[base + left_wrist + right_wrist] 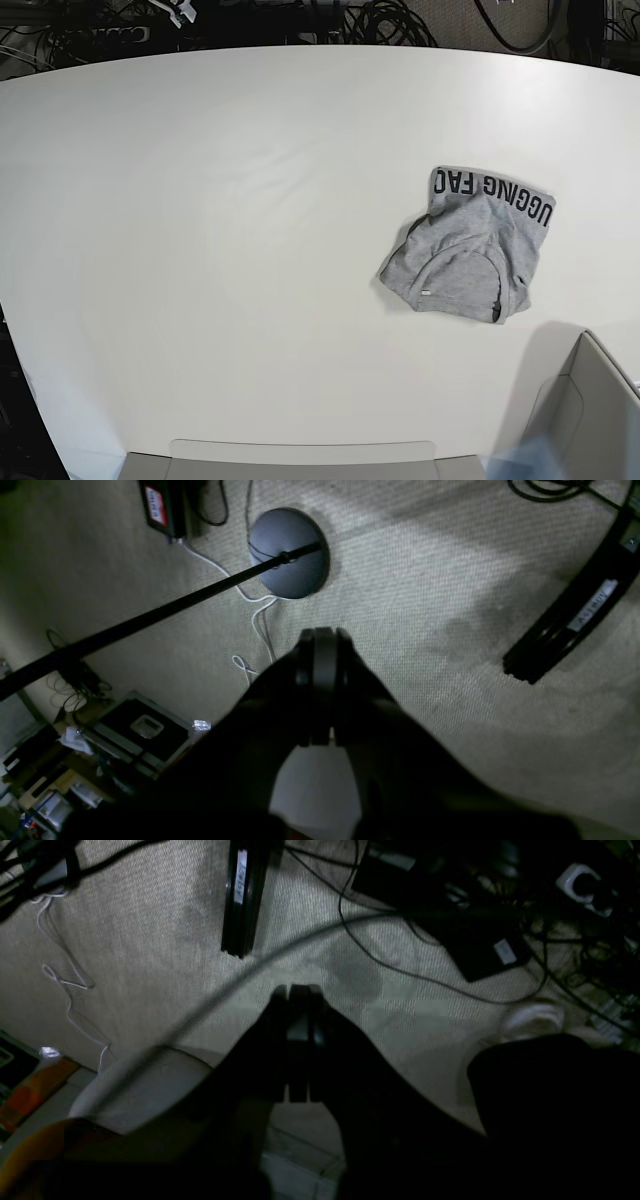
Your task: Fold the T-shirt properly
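the t-shirt (468, 245) bunched on white table (200, 250), both end effectors closed, empty, over beige carpet (425, 580)

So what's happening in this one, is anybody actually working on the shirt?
Nothing is touching it right now. The grey T-shirt lies bunched in a loose, uneven bundle on the white table, right of centre in the base view, with a strip of black lettering showing along its far edge. Neither arm appears over the table. Both wrist cameras look down at carpeted floor, and the left gripper and right gripper are shut and empty.
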